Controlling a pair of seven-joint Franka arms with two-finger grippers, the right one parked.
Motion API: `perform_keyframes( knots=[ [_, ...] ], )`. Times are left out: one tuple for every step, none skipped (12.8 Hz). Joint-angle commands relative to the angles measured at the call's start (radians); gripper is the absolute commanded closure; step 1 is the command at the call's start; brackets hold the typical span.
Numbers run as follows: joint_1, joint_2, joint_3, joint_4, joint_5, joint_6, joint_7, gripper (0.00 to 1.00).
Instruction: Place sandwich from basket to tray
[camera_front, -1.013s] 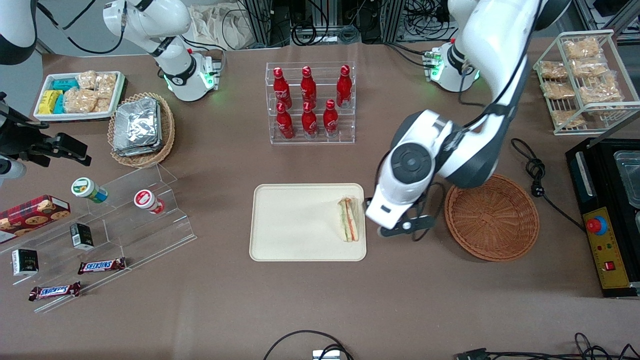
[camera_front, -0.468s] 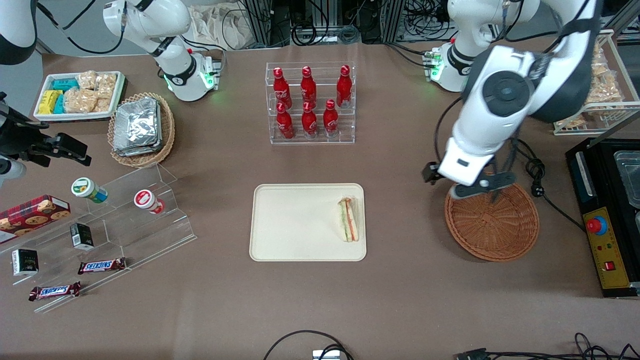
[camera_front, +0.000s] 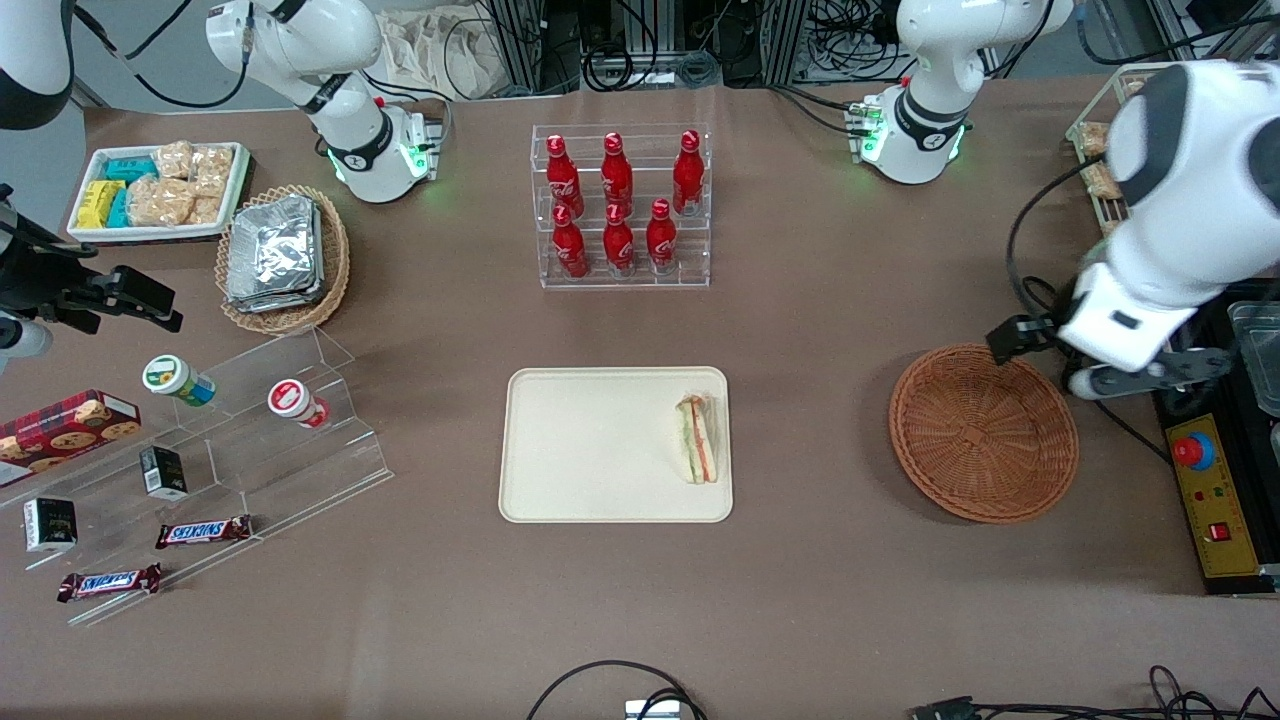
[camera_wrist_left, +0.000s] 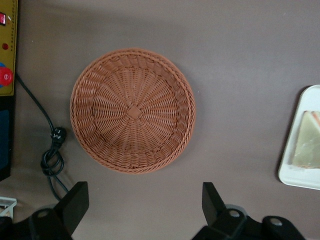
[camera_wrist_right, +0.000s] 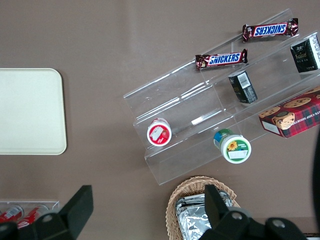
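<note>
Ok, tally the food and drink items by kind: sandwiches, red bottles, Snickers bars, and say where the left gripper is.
Sandwich, on the tray: 1
Red bottles in the clear rack: 6
Snickers bars: 2
Total: 9
Gripper: open, above the table beside the empty basket.

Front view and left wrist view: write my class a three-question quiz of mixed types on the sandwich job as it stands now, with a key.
1. True or false: the sandwich lies on the tray.
2. What is in the basket?
A. the sandwich
B. foil packets
C. nothing
3. Fill in: the left arm's tool is open and holds ____.

Key:
1. True; it lies near the tray's edge toward the working arm's end.
2. C; the wrist view shows only bare wicker.
3. Nothing; its fingers stand wide apart, high above the table beside the basket.
</note>
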Motion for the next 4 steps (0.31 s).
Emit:
perform_keyframes(
  knots=[
    [0.046, 0.031, -0.012, 0.090, -0.043, -0.038, 0.062, 0.00],
    [0.046, 0.061, -0.012, 0.131, -0.030, -0.047, 0.064, 0.00],
    [0.045, 0.098, -0.012, 0.192, -0.022, -0.085, 0.065, 0.00],
    [0.039, 0.138, -0.014, 0.249, -0.001, -0.132, 0.065, 0.00]
  ],
)
